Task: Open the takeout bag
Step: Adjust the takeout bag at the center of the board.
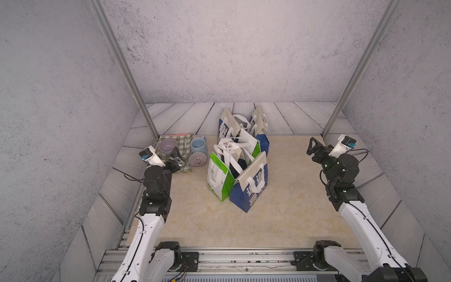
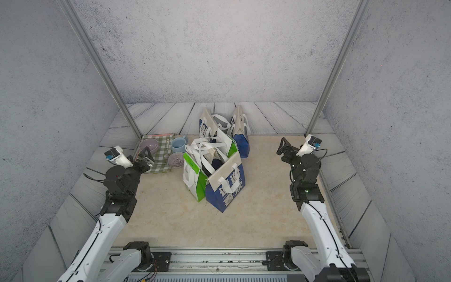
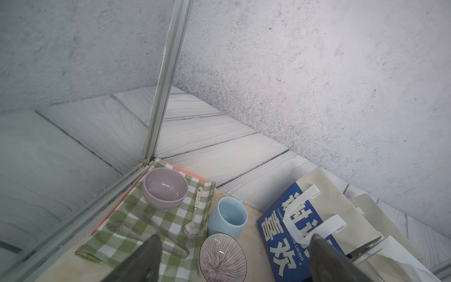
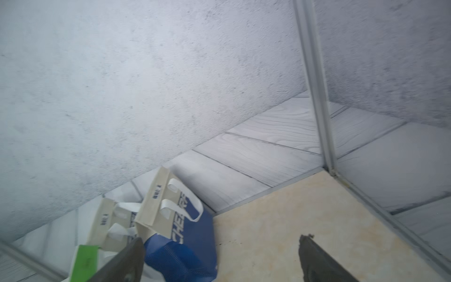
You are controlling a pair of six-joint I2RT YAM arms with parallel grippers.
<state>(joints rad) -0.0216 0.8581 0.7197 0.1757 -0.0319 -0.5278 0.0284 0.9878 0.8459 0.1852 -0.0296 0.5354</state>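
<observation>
Toward the middle of the bench, nearer its back edge than its front, you have at least five bags standing in one touching cluster; the takeout bag I take to be the blue one closest to the front edge, since its beige top band looks pressed shut, while the green-and-white bag touching it on the side toward the left edge already gapes; no opening has begun. Both arms sit wide of the cluster; your left pincer hangs above the back left corner and your right pincer near the back right corner, each with jaws spread full and nothing between them. Bring them in from either side; I would steady the blue body low with one and peel the band apart with the other, keeping clear of the white handle loops, which look apt to snag; the bag seems light and may tip.

Grey speckled walls with a pale plank skirt enclose the bench; its top is cream and mottled; at the back left corner lies a green checked cloth bearing a lilac bowl and a spoon; a blue mug and a striped bowl stand just beside it.
</observation>
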